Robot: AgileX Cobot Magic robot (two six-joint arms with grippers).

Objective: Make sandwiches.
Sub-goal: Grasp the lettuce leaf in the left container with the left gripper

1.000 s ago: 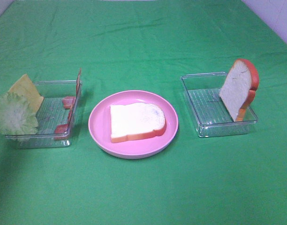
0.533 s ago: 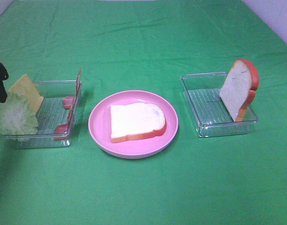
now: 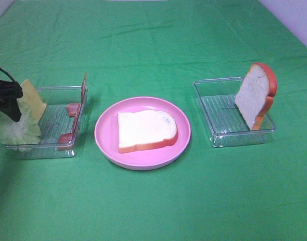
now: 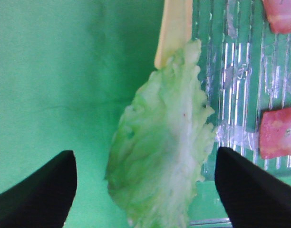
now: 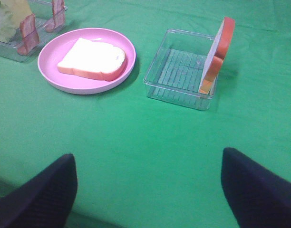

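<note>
Above the lettuce (image 4: 160, 156) at the tray (image 4: 233, 90), my left hand (image 4: 144, 183) hangs open; my right hand (image 5: 148, 190) is open too.

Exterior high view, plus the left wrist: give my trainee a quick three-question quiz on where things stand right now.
1. True or false: a bread slice lies flat on the pink plate.
2. In the left wrist view, what shows directly between the fingertips of the open left hand? A lettuce B bread C plate
3. Fill in: the other bread slice stands on edge in the ___-side clear tray.
Key: 1 true; 2 A; 3 right.
</note>
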